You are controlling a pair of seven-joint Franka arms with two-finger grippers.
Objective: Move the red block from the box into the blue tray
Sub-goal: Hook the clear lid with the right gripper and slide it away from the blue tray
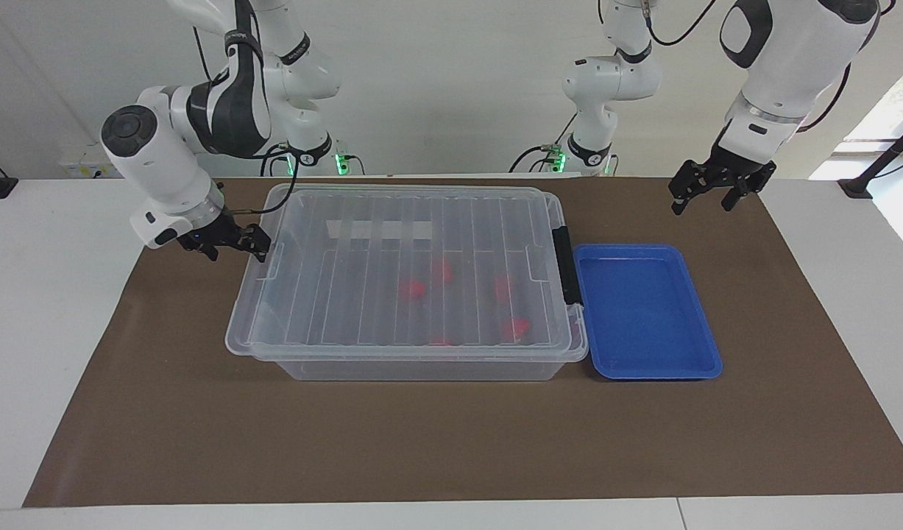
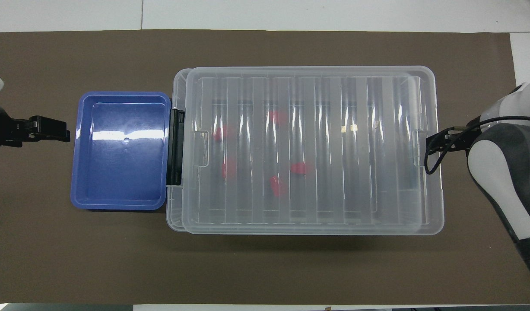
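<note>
- I see the box (image 1: pixel 414 361) with several red blocks (image 1: pixel 412 288) inside, its lid (image 1: pixel 392 221) shifted toward the right arm's end.
- The blue tray (image 1: pixel 705 353) beside it holds nothing.
- My right gripper (image 1: pixel 227 243) sits released at the lid's edge; my left gripper (image 1: pixel 705 193), also released, waits over the mat (image 1: pixel 422 442).

One large clear plastic storage box (image 1: pixel 407 353) with one ribbed transparent lid (image 1: pixel 392 221) and one black latch handle (image 1: pixel 562 265) is sitting on the bench. One shallow bright-blue plastic tray (image 1: pixel 698 368) is lying at its three o'clock in the facing view. Five small red plastic pieces (image 1: pixel 412 288) are showing through the lid, one barely visible. Two robot arms are showing, each carrying one black claw.
</note>
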